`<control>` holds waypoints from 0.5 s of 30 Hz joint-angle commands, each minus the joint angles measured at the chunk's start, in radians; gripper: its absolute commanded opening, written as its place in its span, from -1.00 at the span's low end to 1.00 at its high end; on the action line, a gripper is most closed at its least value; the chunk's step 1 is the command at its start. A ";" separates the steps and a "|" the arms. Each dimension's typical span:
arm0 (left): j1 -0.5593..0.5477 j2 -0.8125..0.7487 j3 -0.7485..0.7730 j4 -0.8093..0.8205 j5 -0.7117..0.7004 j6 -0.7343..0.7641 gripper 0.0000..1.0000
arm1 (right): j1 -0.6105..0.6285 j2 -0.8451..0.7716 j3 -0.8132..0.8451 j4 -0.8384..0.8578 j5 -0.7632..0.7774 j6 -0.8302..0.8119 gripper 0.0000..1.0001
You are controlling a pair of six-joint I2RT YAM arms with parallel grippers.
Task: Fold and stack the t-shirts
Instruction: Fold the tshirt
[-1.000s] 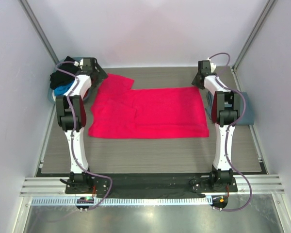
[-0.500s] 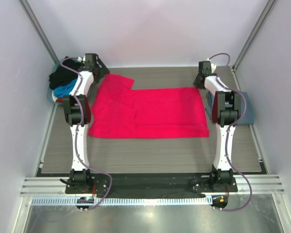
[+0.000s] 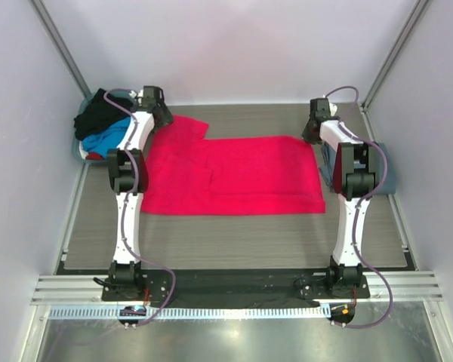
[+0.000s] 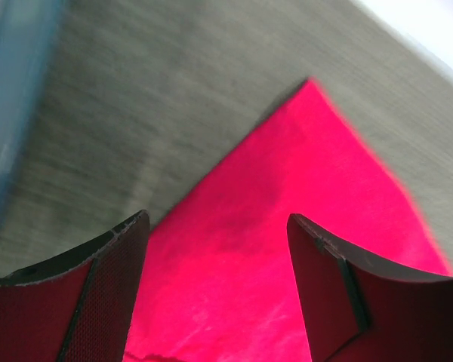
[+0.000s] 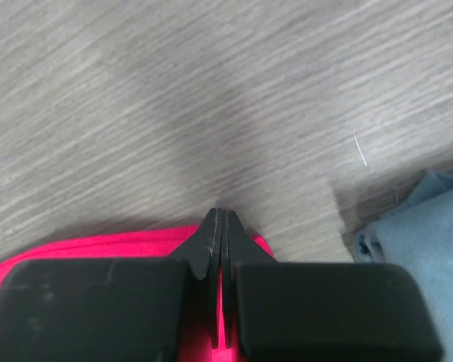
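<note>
A big red-pink shirt [image 3: 234, 175] lies spread out flat in the middle of the table [image 3: 234, 237]. One sleeve sticks out at its far left corner.

The left end effector [image 3: 163, 115] hangs over that sleeve. Its two fingers stand wide apart, with nothing between them. In the left wrist view [image 4: 219, 222], the sleeve's pointed tip shows just past the fingers.

The right end effector [image 3: 310, 134] is at the shirt's far right corner. Its fingers are pressed tight together [image 5: 220, 215], and a thin strip of the red-pink cloth shows in the slit between them, so it pinches that corner.

A grey-blue shirt [image 3: 385, 172] lies just to the right of the red-pink shirt. A pile of shirts [image 3: 102, 127], black and bright blue, sits to the left of its far left corner.
</note>
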 commanded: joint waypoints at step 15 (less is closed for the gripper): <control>-0.026 -0.020 -0.016 -0.080 -0.041 0.025 -0.65 | 0.001 -0.126 -0.097 -0.023 -0.022 0.002 -0.98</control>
